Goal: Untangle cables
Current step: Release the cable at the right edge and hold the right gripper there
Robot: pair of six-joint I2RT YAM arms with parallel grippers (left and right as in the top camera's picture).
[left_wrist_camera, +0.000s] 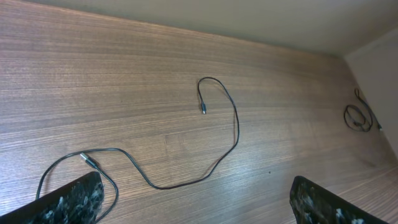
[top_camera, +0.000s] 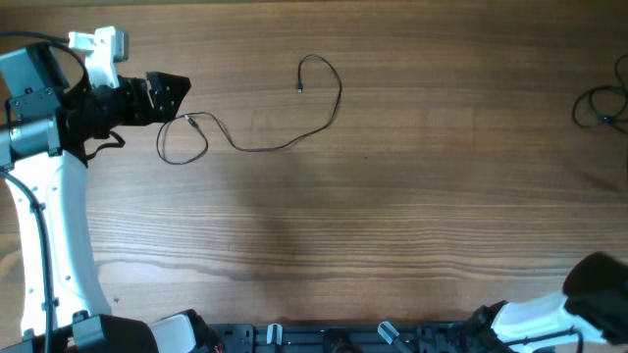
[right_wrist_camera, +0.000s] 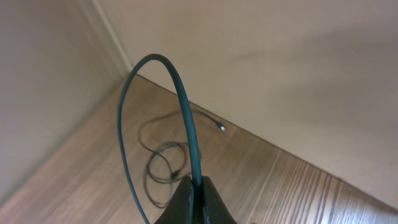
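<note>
Black cable (top_camera: 265, 147) beside our released left gripper (top_camera: 183, 100) looks untangled; right gripper (right_wrist_camera: 194, 186) clenched; next we'd lay down its held cable.

A long cable (top_camera: 260, 150) (left_wrist_camera: 237, 134) is lying flat on the table at about 10 o'clock. It is thin and black. Its left end is curling into a loose loop, and its right end is bending round like a hook, with a little plug (top_camera: 299, 90) (left_wrist_camera: 203, 112) at the tip. A coil (top_camera: 599, 106) (left_wrist_camera: 356, 117) (right_wrist_camera: 163, 168) of thin black cable is sitting well apart at 2 o'clock, in messy rings. A dark cable (right_wrist_camera: 186, 124) is arching up from the right gripper (right_wrist_camera: 196, 186), which is pinching it.
</note>
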